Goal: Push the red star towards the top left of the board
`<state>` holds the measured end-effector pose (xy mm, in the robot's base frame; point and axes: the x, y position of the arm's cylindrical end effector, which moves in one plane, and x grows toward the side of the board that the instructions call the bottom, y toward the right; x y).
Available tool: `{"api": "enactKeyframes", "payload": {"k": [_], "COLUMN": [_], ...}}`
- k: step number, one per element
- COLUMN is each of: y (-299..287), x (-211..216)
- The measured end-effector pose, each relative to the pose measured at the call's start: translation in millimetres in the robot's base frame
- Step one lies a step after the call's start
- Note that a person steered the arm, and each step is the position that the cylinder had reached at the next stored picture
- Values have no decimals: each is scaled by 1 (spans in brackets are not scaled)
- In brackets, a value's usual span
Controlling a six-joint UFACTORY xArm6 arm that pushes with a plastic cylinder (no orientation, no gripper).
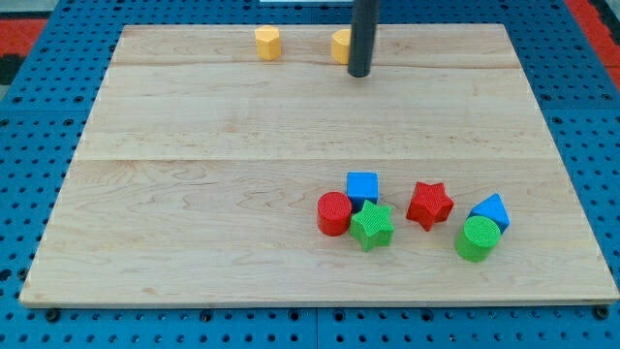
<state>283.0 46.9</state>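
The red star (429,204) lies on the wooden board (213,194) at the view's lower right. My tip (359,73) stands near the view's top centre, far above the red star and apart from it. It is just right of a yellow block (340,46) that the rod partly hides.
A yellow hexagon block (267,43) sits near the top edge. A blue cube (362,186), a red cylinder (334,213) and a green star (372,226) cluster left of the red star. A blue triangular block (491,209) and a green cylinder (477,238) lie to its right.
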Motion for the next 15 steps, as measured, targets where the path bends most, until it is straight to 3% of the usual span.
{"api": "enactKeyframes", "payload": {"k": [2, 3, 4, 5, 7, 9, 11, 12, 14, 15], "y": [2, 56, 144, 172, 153, 38, -33, -18, -122, -129], "x": [-31, 38, 126, 192, 249, 226, 156, 137, 55, 23]}}
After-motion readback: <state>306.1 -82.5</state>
